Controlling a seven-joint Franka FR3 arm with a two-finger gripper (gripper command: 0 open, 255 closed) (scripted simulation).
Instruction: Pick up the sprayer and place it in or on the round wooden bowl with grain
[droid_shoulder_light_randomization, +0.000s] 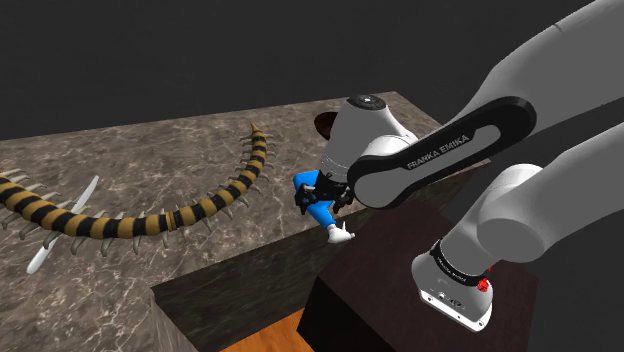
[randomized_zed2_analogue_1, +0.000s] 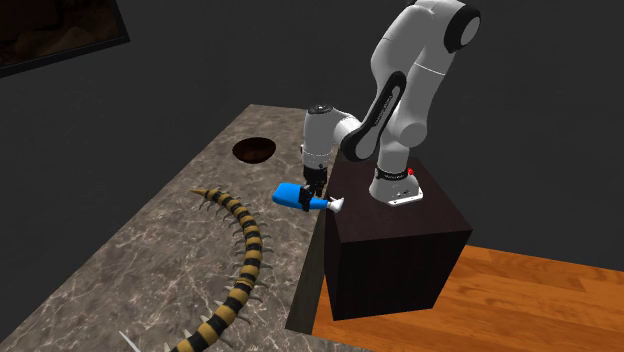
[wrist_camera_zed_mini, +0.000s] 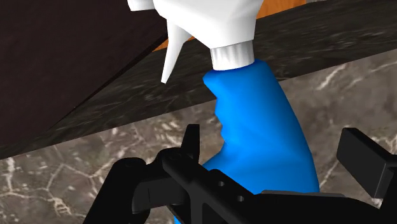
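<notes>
A blue sprayer (droid_shoulder_light_randomization: 318, 208) with a white trigger head (droid_shoulder_light_randomization: 341, 235) lies on its side at the marble table's edge, next to the stand; its head pokes out past the edge. My gripper (droid_shoulder_light_randomization: 324, 193) is down over the blue body, open. In the wrist view the gripper (wrist_camera_zed_mini: 277, 145) straddles the sprayer (wrist_camera_zed_mini: 261, 133), with a gap between the bottle and each of the black fingers (wrist_camera_zed_mini: 191, 139). From the second exterior view the gripper (randomized_zed2_analogue_1: 313, 187) hangs right above the sprayer (randomized_zed2_analogue_1: 296, 196). The round dark brown bowl (randomized_zed2_analogue_1: 255, 150) sits farther along the table; the arm partly hides the bowl (droid_shoulder_light_randomization: 324, 123).
A long yellow-and-black striped centipede toy (droid_shoulder_light_randomization: 130, 222) (randomized_zed2_analogue_1: 245, 250) curves across the marble table (droid_shoulder_light_randomization: 190, 150). A white utensil (droid_shoulder_light_randomization: 62, 228) lies beside it. The dark stand (randomized_zed2_analogue_1: 400, 240) abuts the table edge, with wooden floor (randomized_zed2_analogue_1: 540, 300) beyond.
</notes>
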